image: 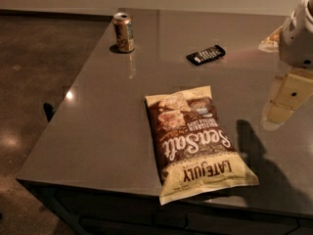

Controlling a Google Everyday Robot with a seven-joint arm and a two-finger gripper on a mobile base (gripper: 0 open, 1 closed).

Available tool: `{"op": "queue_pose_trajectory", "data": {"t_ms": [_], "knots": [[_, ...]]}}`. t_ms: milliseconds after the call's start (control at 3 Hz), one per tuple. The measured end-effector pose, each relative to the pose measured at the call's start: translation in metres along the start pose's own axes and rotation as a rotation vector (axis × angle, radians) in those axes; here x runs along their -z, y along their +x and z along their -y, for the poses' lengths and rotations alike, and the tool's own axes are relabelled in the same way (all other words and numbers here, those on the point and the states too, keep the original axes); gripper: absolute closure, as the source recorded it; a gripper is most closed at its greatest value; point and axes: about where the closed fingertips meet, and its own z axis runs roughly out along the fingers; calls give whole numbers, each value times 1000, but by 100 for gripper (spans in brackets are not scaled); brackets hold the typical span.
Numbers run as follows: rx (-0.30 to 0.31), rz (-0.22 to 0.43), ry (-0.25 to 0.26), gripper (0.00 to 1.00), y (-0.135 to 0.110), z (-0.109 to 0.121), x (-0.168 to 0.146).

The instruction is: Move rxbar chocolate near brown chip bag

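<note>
The rxbar chocolate (206, 55), a small flat black wrapper with white lettering, lies on the grey table toward the back, right of centre. The brown chip bag (195, 142) lies flat near the table's front edge, dark brown in the middle with cream ends and "Sea Salt" lettering. The bar is well apart from the bag, behind it. My gripper (285, 102) hangs at the right edge of the view, above the table, to the right of both things and holding nothing that I can see.
An upright gold drink can (123, 32) stands at the back left of the grey table (107, 116). The table's left and front edges drop to a dark floor. The pale shape at the far right is a finger of my gripper.
</note>
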Motion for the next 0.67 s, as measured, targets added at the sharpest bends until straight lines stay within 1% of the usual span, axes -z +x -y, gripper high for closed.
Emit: {"op": "queue_pose_trajectory", "data": {"t_ms": [333,667], "knots": [[0,0,0,0,0,0,0],[-27,40,-23,0,-6,16,-10]]}}
